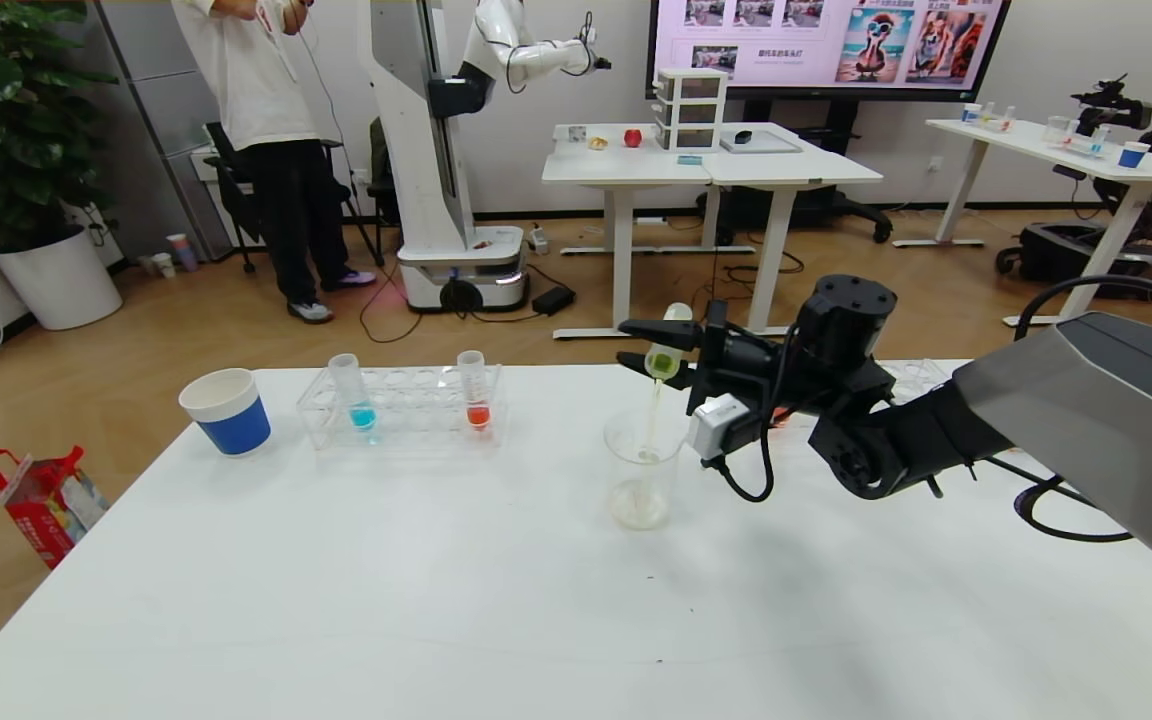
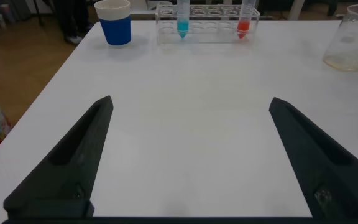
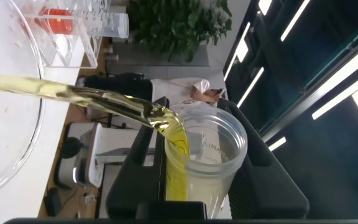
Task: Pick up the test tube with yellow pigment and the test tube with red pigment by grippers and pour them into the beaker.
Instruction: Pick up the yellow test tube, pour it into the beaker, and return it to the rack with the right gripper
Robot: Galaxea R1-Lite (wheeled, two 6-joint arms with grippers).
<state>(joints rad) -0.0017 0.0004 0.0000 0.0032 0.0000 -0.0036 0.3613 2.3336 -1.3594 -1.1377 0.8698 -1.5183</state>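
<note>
My right gripper (image 1: 664, 352) is shut on the test tube with yellow pigment (image 1: 666, 352), tipped mouth-down above the beaker (image 1: 642, 468). A thin yellow stream runs from the tube (image 3: 197, 162) into the beaker, whose rim (image 3: 17, 124) shows in the right wrist view. The test tube with red pigment (image 1: 476, 392) stands upright in the clear rack (image 1: 406, 405), also seen as the red tube (image 2: 245, 18) in the left wrist view. My left gripper (image 2: 190, 106) hovers open over bare table near the front, with the beaker (image 2: 353, 38) far off to one side.
A tube with blue liquid (image 1: 356, 392) stands in the same rack. A blue-and-white paper cup (image 1: 226, 410) sits left of the rack. A red bag (image 1: 41, 500) lies on the floor by the table's left edge. A person and another robot stand beyond the table.
</note>
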